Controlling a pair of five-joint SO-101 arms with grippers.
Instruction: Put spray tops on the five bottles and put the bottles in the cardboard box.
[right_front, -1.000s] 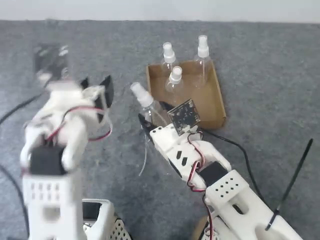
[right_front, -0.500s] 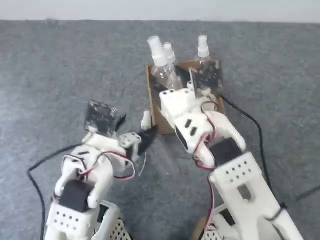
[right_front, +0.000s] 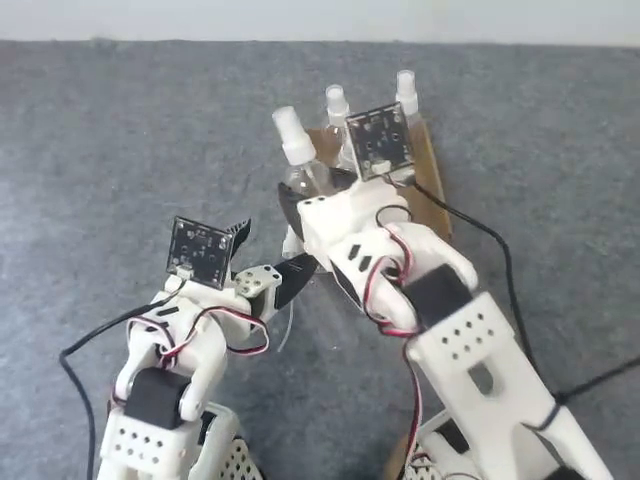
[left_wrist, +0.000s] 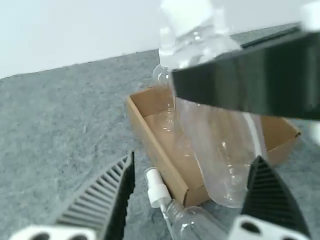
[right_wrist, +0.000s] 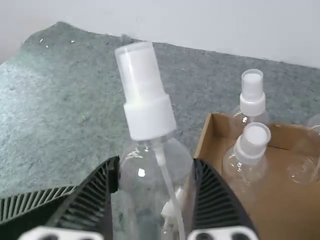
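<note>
Bottle in mid-air: the right arm stretches forward over the grey carpet (right_front: 120, 130), its wrist bent down. The right pincer (right_front: 300, 195) is clamped around the belly of a clear held bottle (right_front: 298, 168). The right wrist view shows both ribbed black fingers (right_wrist: 87, 200) pressed against the bottle's sides. The white spray top (right_wrist: 145, 105) is seated on the neck, and its thin tube runs down inside. In the high view the bottle leans slightly, its top tipped away from the cardboard box (right_front: 432, 190), and it hangs at the box's left wall.

Two bottles with white tops stand upright inside the box, a far bottle (right_wrist: 251, 95) and a near bottle (right_wrist: 251, 150) just beside it. Part of another clear bottle (right_wrist: 306, 167) shows at the picture's edge, its top cut off.

The left arm is folded low and close to its base, its wrist aimed toward the box. The left pincer (right_front: 280, 245) gapes wide and grips nothing. In the left wrist view its two fingers frame the held bottle and the box's near corner. Between them a fifth bottle (left_wrist: 192, 222) lies on its side on the carpet, just beside the box's outer wall, with its white sprayer (left_wrist: 156, 187) fitted.
</note>
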